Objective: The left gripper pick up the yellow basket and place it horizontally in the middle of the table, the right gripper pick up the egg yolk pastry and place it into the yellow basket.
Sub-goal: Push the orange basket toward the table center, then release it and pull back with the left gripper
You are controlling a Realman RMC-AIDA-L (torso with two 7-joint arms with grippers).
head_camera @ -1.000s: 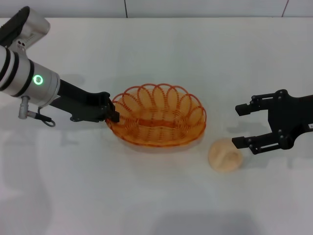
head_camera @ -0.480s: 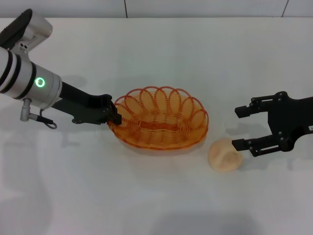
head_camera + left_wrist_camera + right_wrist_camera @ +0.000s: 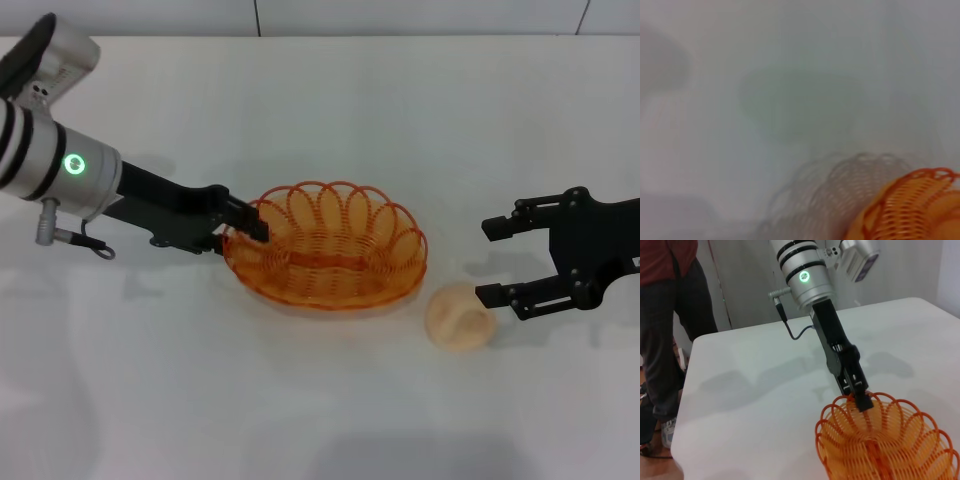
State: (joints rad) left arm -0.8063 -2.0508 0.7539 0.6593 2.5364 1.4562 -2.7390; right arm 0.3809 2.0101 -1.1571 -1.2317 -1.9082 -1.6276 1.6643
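Observation:
The yellow basket (image 3: 325, 258) sits lengthwise on the white table (image 3: 320, 110) near its middle; it also shows in the left wrist view (image 3: 910, 205) and the right wrist view (image 3: 885, 445). My left gripper (image 3: 243, 232) is at the basket's left rim with its jaws parted: one finger reaches inside the rim, the other stays outside. It shows in the right wrist view (image 3: 861, 401) too. The egg yolk pastry (image 3: 460, 316) lies on the table right of the basket. My right gripper (image 3: 485, 260) is open and empty, just right of and slightly behind the pastry.
A person in dark trousers (image 3: 670, 340) stands by the left table edge (image 3: 690, 390) in the right wrist view. Bare tabletop lies in front of the basket and behind it.
The basket shifted slightly right and toward me and settled on the table. The left gripper's fingers have spread at the rim, one reaching further inside. The right arm barely moved.

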